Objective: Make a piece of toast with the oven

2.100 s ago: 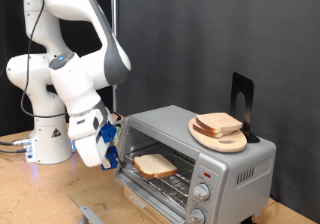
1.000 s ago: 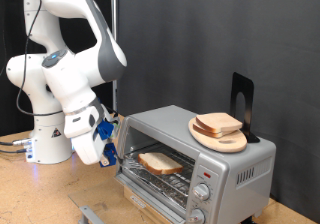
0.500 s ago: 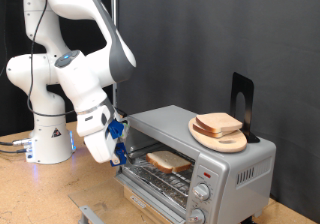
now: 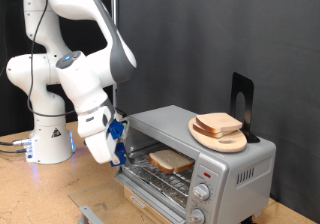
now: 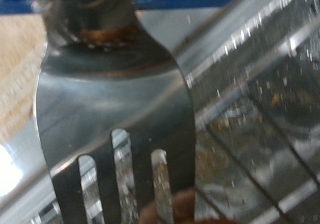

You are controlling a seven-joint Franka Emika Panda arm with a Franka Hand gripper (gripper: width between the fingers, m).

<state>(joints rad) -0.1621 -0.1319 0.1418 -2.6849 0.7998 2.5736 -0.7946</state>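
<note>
Inside the open oven (image 4: pixel 205 149), toast (image 4: pixel 171 160) on rack; no legible writing.

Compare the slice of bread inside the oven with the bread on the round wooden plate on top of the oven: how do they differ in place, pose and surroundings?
1. The piece of toast lies on the wire rack inside the open oven; the bread on the plate sits on the oven's roof.
2. The piece of toast is a single slice; the bread on the plate looks stacked.
3. The gripper is next to the piece of toast, far from the plate.

Both are pale with light-brown crust.
</note>
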